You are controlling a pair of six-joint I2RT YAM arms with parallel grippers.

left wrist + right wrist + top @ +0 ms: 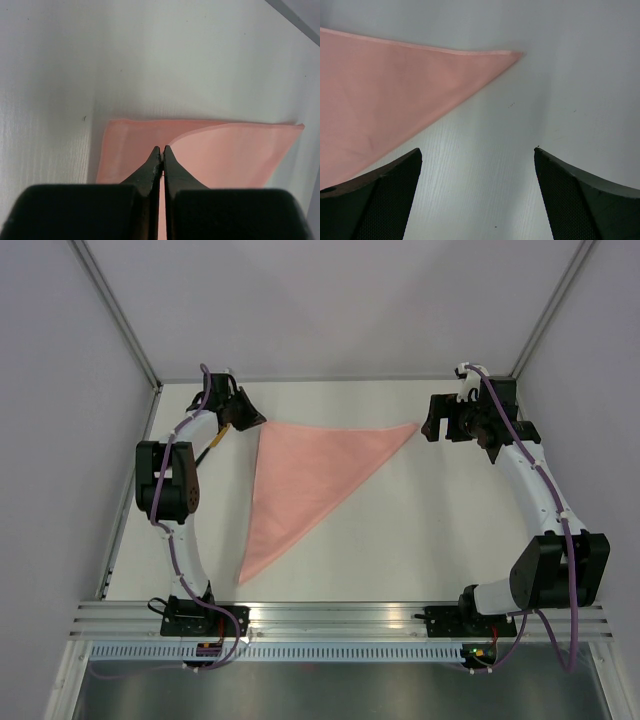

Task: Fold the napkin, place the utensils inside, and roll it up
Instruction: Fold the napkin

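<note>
Left claw (161,148) pinches a corner of the one thin salmon-pink cloth napkin (300,475), a triangle by the white worktop's (430,530) far edge. Right claw (477,150) stands open near another corner.

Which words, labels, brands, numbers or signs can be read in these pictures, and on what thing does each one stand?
None: there is no text to read.
The napkin is plain pink, the table is plain white, and the arms show no label or number that can be made out.
</note>
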